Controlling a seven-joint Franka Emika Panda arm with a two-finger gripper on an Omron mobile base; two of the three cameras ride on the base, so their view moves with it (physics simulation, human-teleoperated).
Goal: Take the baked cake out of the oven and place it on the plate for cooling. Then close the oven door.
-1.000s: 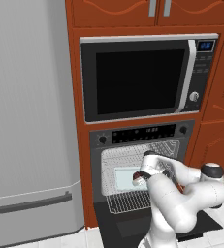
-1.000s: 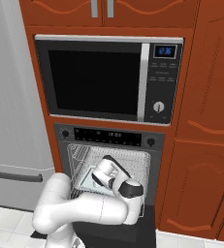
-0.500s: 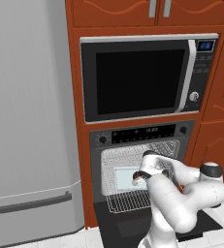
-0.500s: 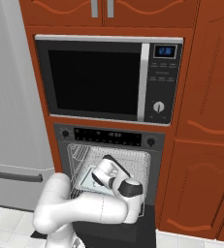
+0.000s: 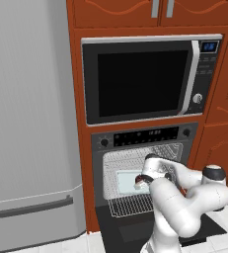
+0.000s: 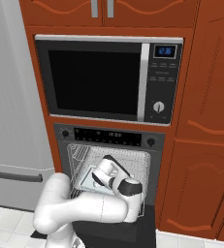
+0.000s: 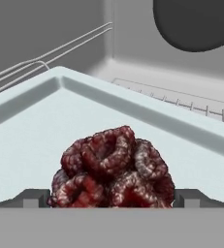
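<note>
Reaching deep into the open oven [image 5: 146, 143], the gripper [image 7: 112, 199] stands with its fingers [image 7: 35, 198] spread wide, one dark tip showing on each side of the baked cake [image 7: 113, 169], and nothing is clasped between them. The cake, a knobbly dark reddish-brown lump, sits on a pale tray [image 7: 31, 131] inside the oven's light interior, and in the hand view it lies right between the released fingers, so close that the tips appear to flank its base without pressing on it. In the left base view the cake shows as a small dark spot [image 5: 139, 182] just at the hand, above the wire rack [image 5: 128, 205]. Compared with the pictures of a second and half a second ago, almost nothing has changed: the arm holds the same pose inside the cavity, the fingers stay as wide as before, and the base has not driven. That stillness suggests the approach is finished and the hand is lined up for the grasp, so the likely next step is to close on the cake, which seems soft and crumbly and may need a gentle squeeze. The oven door [image 5: 135, 230] lies folded down and open below the arm, so that part of the task is done, while the move to the plate is still ahead. The microwave [image 5: 150, 79] above plays no part.
</note>
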